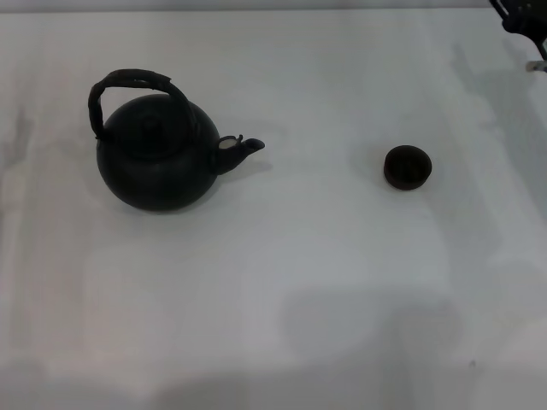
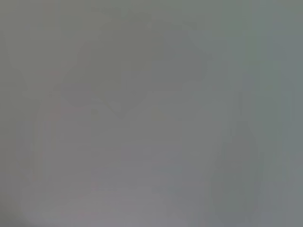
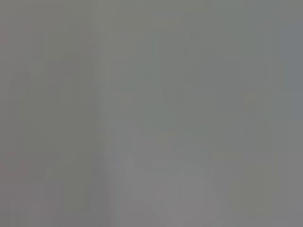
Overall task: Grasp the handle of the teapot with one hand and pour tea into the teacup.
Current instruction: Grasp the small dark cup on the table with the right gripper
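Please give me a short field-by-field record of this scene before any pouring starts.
surface: white table
pot: round matte black teapot, upright, on the robot's left
grip point: arched black handle, untouched
spout: stubby spout, aimed toward the cup
cup: small dark handleless teacup, on the right, well apart from the pot
right arm: dark part at the far right corner
left arm: not visible

The teapot (image 1: 158, 162) is matte black, its handle (image 1: 128, 81) black with a rough, perhaps wrapped texture. The teacup (image 1: 408, 166) is dark brown-black. The table (image 1: 299, 282) is plain white.
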Robot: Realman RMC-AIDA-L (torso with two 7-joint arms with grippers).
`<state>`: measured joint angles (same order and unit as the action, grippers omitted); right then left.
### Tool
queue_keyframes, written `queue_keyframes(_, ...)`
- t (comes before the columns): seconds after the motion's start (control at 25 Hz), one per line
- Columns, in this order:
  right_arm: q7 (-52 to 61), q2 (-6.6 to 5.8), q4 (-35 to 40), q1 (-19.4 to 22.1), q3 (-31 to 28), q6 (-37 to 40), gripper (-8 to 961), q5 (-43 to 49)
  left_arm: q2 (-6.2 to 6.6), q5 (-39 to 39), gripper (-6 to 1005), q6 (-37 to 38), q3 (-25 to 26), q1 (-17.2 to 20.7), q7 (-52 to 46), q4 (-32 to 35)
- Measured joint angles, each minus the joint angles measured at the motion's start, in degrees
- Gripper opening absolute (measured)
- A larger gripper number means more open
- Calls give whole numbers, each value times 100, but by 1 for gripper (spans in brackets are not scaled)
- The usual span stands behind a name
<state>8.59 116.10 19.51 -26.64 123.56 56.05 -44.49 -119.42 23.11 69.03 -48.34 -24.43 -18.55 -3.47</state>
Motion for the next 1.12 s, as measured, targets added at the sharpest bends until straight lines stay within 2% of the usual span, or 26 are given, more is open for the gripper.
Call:
queue_keyframes(0.24, 0, 8, -238, -435, -3, -553, 859, -251, 15, -16, 879, -303, 9, -121, 0, 132)
queue_keyframes(0.44, -26, 10, -270, -469, 0, -574, 858, -487, 16, -18, 879, -367, 9, -185, 0, 213)
queue_keyframes(0.92, -6, 9, -390, -524, 2, -648, 854, -785, 23, -36, 879, -1097, 9, -459, 29, 411)
queue_keyframes(1.12, -7, 10, -502, -536, 1, -713, 852, -910, 25, -264, 879, -1233, 17, -523, 22, 431)
